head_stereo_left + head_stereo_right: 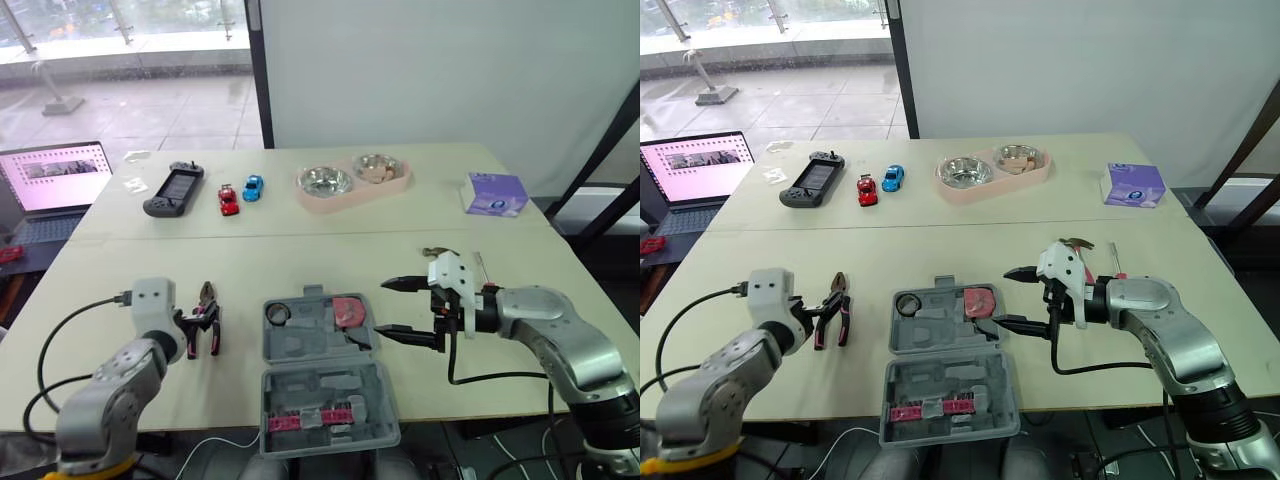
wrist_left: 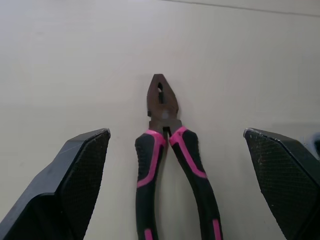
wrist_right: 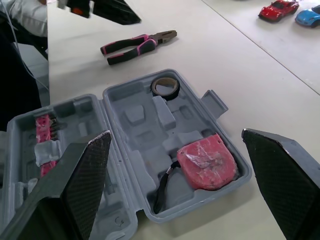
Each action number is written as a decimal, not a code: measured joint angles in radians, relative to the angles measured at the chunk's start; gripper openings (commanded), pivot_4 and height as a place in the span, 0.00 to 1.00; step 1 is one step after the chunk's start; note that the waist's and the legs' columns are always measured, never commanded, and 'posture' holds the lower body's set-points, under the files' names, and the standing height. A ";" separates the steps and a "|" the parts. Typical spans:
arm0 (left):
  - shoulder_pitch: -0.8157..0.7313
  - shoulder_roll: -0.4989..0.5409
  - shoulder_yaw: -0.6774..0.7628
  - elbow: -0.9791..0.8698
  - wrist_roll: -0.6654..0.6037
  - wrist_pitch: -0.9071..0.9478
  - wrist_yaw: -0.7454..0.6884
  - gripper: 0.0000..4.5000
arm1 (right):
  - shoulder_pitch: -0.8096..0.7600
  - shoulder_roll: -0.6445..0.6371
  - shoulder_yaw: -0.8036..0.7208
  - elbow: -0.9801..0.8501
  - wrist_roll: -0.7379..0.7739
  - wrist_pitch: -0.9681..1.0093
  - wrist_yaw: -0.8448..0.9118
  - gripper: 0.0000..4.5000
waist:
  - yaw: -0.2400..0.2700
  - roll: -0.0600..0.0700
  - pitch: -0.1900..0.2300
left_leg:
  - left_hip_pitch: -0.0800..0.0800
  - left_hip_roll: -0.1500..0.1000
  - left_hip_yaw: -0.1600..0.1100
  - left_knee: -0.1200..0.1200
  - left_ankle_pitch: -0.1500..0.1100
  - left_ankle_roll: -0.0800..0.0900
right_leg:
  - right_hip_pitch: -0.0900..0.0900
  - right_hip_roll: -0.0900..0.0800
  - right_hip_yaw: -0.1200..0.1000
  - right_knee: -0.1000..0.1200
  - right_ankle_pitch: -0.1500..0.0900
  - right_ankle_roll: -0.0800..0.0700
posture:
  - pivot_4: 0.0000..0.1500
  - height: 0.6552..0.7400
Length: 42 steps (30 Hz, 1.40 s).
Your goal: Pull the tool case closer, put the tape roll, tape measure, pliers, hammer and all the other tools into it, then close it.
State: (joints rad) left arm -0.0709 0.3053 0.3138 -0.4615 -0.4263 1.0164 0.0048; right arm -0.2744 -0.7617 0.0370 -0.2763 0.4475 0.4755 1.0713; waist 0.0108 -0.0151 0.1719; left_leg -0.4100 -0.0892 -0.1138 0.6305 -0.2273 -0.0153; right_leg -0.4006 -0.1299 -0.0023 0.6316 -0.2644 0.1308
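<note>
Grey tool case [image 1: 300,345] lies open near the table's [image 1: 300,260] front edge, at six o'clock in the head view. Its far half holds the tape roll [image 1: 278,314] at ten o'clock and the pink tape measure [image 1: 349,311] at two o'clock. Pink-handled pliers [image 2: 167,150] lie at the case's nine o'clock, between the released left gripper's [image 2: 175,134] spread fingers, clear of both. The right gripper [image 1: 383,307], also released, hovers at the case's three o'clock.
</note>
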 measured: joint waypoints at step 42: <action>-0.142 -0.068 -0.148 0.298 0.213 -0.026 -0.017 0.57 | -0.021 0.005 -0.003 -0.035 0.022 0.042 -0.045 1.00 | 0.027 0.005 -0.003 | 0.002 -0.001 0.000 0.000 0.000 0.000 | 0.002 -0.001 0.000 0.000 0.002 0.003 | 1.00 0.80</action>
State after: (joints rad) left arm -0.2124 0.2376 0.1663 -0.1631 -0.2131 0.9906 -0.0126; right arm -0.2951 -0.7568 0.0345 -0.3109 0.4700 0.5176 1.0264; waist 0.0376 -0.0100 0.1689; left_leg -0.4084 -0.0903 -0.1138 0.6307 -0.2272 -0.0156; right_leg -0.3986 -0.1313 -0.0023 0.6313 -0.2625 0.1341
